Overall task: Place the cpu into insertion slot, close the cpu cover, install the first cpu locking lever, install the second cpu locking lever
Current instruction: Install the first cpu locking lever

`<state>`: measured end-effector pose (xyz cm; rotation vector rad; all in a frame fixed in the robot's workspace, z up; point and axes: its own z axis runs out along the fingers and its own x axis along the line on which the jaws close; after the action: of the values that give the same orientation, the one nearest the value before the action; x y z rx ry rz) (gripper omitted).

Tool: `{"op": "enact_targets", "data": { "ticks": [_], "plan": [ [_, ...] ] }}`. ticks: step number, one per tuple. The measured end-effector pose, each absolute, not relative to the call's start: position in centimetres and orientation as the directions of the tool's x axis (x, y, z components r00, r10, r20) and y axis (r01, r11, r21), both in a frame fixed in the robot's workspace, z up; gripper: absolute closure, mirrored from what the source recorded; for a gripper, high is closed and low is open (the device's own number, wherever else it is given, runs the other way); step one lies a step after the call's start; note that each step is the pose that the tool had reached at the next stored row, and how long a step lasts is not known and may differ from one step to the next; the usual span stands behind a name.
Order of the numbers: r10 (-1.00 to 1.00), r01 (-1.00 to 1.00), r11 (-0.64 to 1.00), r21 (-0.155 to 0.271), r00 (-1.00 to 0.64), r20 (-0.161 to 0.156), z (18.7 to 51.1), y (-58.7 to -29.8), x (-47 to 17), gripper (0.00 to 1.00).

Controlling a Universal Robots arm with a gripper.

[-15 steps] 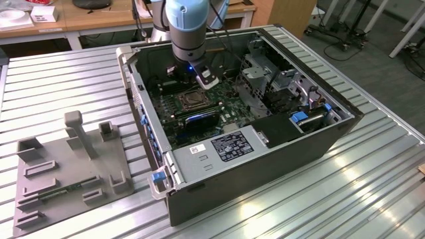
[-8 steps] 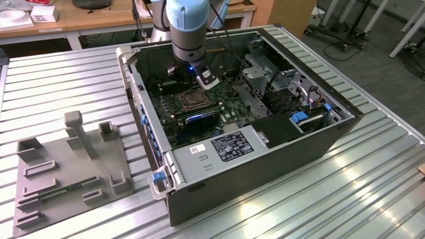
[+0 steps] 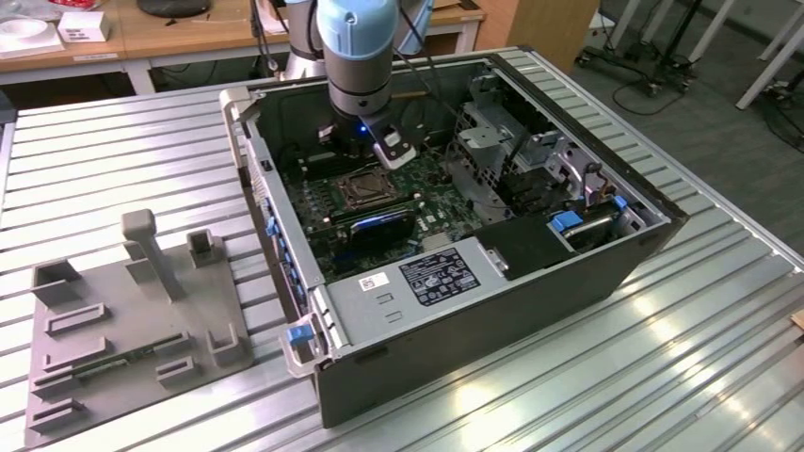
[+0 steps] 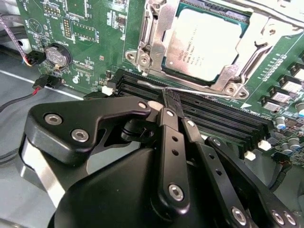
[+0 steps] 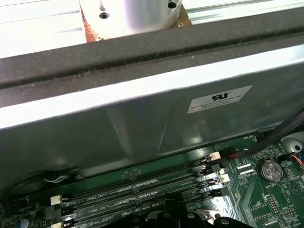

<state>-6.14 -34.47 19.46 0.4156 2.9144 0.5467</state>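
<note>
The cpu (image 4: pixel 204 42), a pale silver square, lies seated in the insertion slot (image 3: pixel 365 189) on the green motherboard. The silver cpu cover (image 4: pixel 164 28) is folded down around it, its window framing the chip. A thin wire locking lever (image 4: pixel 209 91) runs along the socket edge that faces the black memory slots (image 4: pixel 213 118). My gripper (image 4: pixel 165 99) is shut, and its narrow tips rest at that lever wire, just off the socket's edge. In the exterior view the gripper (image 3: pixel 354 158) hangs inside the open computer case, right over the socket. In the first wrist view the gripper (image 5: pixel 173 202) hovers over the memory slots.
The case wall (image 5: pixel 142 118) rises close behind the memory slots. A coin battery (image 4: pixel 57 55) and small cable plugs sit beside the socket. Drive cages (image 3: pixel 503 151) fill the case on the exterior view's right. A grey fixture plate (image 3: pixel 126 320) lies on the ribbed table on that view's left.
</note>
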Motion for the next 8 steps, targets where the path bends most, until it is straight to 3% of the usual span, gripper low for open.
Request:
{"op": "enact_targets", "data": {
  "ticks": [8],
  "plan": [
    [0.298,0.244,0.895,0.374,-0.950,-0.093,19.28,-34.47,-6.01,0.89]
  ]
}}
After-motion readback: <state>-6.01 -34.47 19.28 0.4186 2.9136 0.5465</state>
